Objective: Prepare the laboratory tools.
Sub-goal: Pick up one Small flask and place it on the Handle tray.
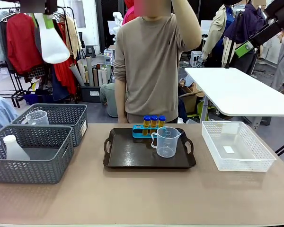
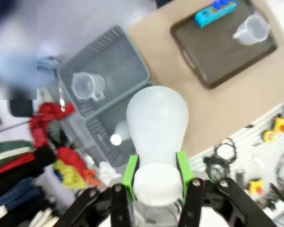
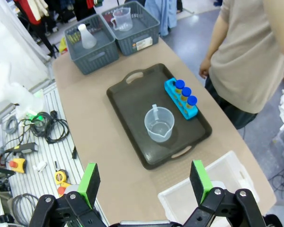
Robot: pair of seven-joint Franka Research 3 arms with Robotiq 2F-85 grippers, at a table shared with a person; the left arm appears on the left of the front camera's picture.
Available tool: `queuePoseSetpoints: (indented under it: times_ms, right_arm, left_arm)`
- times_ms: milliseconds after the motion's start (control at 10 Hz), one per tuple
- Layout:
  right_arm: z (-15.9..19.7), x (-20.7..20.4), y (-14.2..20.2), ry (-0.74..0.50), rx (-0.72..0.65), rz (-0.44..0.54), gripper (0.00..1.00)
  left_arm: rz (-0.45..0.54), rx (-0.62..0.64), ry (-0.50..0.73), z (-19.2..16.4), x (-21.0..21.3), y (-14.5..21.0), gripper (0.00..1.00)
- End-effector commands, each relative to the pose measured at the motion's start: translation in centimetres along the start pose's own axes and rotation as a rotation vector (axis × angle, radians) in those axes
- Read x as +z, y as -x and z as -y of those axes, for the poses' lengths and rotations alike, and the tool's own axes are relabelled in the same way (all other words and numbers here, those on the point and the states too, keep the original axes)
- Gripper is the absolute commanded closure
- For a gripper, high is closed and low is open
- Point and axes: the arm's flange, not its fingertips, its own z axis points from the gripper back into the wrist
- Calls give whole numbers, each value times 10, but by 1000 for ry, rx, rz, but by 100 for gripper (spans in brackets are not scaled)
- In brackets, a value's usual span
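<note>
High above the surface's [image 1: 146,198] left edge, the left gripper [image 2: 156,170] clenched a white flask [image 2: 156,120] by its neck, base downward. It looked like light, smooth plastic, probably slippery, so the narrow neck seemed the best hold. The right gripper [image 3: 144,182] was released and empty.

left hand [image 1: 44,20] on flask [image 1: 53,45]: cut off by top edge | rack [image 1: 137,132]: partly behind beaker [image 1: 166,142]
</note>
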Motion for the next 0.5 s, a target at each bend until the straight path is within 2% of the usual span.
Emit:
queuePoseSetpoints:
  times_ms: [0,400]
  right_arm:
    - [-1,0,-2,-7,10,12,0]
    - [-1,0,-2,-7,10,12,0]
  left_arm:
    - [28,-78,-11,-1,37,-24,100]
    - [24,-111,21,3,10,-24,100]
